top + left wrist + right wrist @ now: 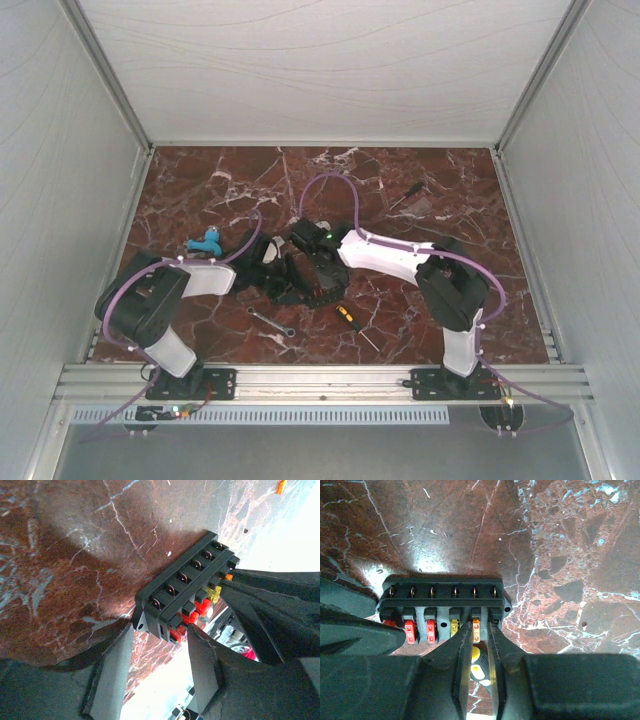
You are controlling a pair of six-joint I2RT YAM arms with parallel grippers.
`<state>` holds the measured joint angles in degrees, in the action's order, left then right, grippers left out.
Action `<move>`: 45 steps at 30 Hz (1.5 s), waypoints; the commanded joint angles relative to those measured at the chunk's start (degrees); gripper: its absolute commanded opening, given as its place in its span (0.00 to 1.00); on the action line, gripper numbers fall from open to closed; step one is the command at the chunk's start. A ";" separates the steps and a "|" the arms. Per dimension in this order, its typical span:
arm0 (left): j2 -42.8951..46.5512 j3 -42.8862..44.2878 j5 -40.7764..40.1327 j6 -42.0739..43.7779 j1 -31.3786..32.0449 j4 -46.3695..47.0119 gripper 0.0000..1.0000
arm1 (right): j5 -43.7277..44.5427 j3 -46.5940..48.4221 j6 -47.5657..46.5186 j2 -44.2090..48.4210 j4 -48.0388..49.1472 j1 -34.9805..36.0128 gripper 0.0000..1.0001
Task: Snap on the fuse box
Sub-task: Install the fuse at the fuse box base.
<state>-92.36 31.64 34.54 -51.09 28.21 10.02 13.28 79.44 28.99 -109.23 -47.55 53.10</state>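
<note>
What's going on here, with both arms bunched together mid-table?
The left arm has its jaws clamped on the black fuse box, presenting its row of fuses to the right arm. The right arm's jaws sit narrowly around the orange fuse near one end of that row; whether they are pinching it is unclear. The fuses are exposed, so no cover is snapped on yet.

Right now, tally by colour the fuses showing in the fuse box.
Red fuses: 3
Yellow fuse: 1
Orange fuse: 1
Total: 5 fuses showing in the fuse box
</note>
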 commanded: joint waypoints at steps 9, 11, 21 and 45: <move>1.00 1.14 -1.67 0.78 0.78 -2.35 0.49 | -3.25 -1.45 0.35 6.20 1.99 -1.40 0.15; 1.12 1.10 -1.68 0.82 0.77 -2.37 0.50 | -4.01 -1.79 0.55 6.68 2.46 -1.81 0.14; 0.73 1.04 -1.34 0.89 0.73 -2.20 0.50 | -4.86 -2.72 1.51 4.71 2.53 -3.05 0.10; -0.05 0.88 -0.51 0.73 0.75 -1.43 0.50 | -7.68 -2.91 0.90 -2.14 -0.26 -2.34 0.00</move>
<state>-92.01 31.68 34.48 -50.94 28.62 9.56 6.11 77.60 29.74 -106.76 -46.57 50.09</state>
